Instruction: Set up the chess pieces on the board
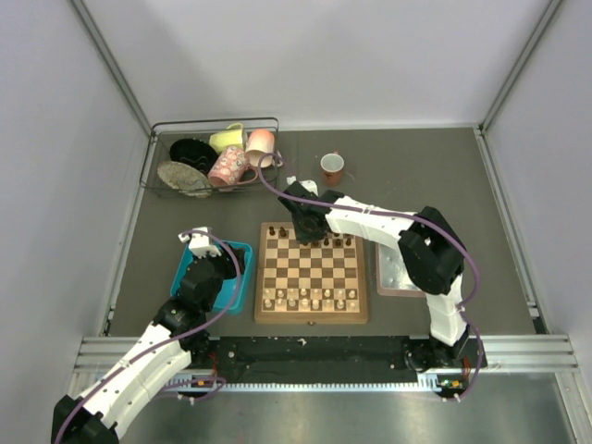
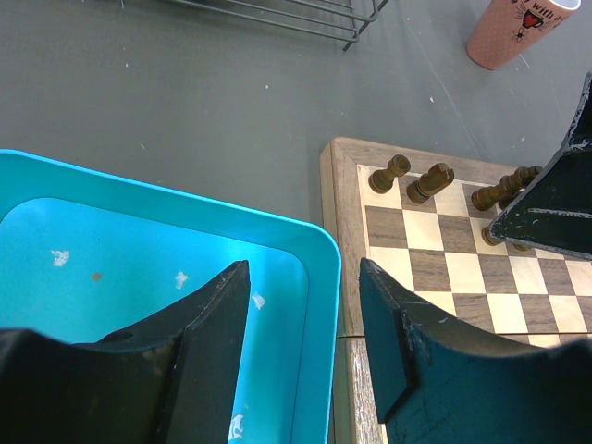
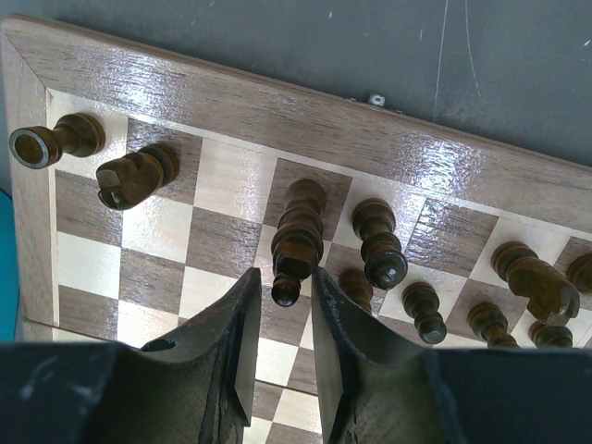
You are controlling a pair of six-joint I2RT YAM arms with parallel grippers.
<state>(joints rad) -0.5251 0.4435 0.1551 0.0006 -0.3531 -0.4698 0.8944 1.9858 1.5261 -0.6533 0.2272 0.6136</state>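
The board (image 1: 311, 314) lies in the middle of the table, with pale chessmen along its near rows. Several dark chess pieces (image 1: 340, 242) stand along its far rows. My right gripper (image 1: 311, 231) hovers over the far row, its jaws a narrow gap apart. In the right wrist view the gripper (image 3: 285, 270) has the top knob of a tall dark piece (image 3: 298, 231) just beyond its fingertips, with a gap showing on the left side. That piece stands upright on the board (image 3: 277, 102). A rook (image 3: 51, 141) and a knight (image 3: 134, 176) stand in the corner. My left gripper (image 2: 303, 268) is open and empty over the blue tray's (image 2: 314, 242) right rim.
A wire basket (image 1: 155, 159) holding cups and dishes stands at the back left. A pink cup (image 1: 332, 167) stands behind the board. The blue tray (image 1: 242, 248) lies left of the board, and a grey tray (image 1: 388, 277) lies on its right under my right arm.
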